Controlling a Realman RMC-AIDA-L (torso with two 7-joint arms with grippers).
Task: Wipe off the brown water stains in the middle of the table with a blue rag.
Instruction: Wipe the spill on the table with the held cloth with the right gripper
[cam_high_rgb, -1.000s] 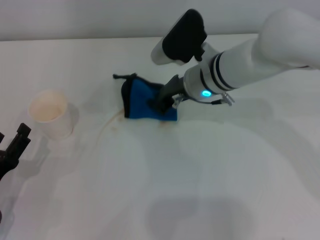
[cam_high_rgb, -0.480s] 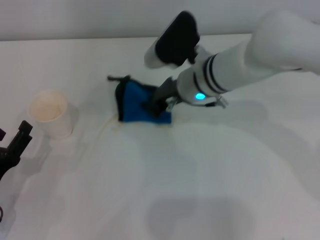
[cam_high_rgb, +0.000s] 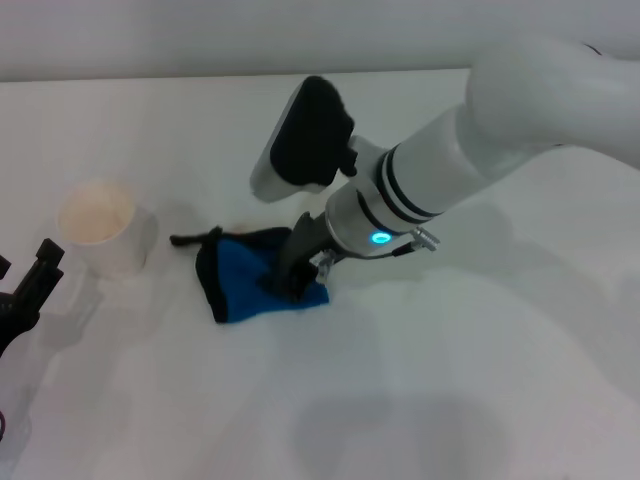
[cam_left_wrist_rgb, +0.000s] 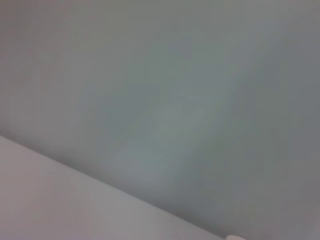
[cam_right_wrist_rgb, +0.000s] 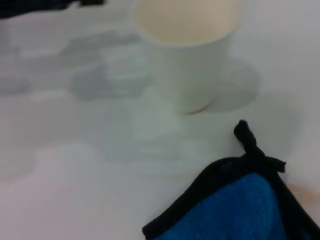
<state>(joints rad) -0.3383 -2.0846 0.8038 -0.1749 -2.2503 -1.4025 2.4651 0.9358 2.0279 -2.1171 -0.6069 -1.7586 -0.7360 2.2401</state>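
The right gripper (cam_high_rgb: 293, 277) is pressed down on the blue rag (cam_high_rgb: 248, 283), and its dark fingers look like they are pinching the cloth on its right side. The rag lies crumpled on the white table (cam_high_rgb: 420, 380), near the middle and a bit to the left, with its black loop (cam_high_rgb: 192, 239) pointing at the white paper cup (cam_high_rgb: 102, 238) just to its left. The left gripper (cam_high_rgb: 25, 297) sits at the near left edge, and I cannot tell how its fingers are set.
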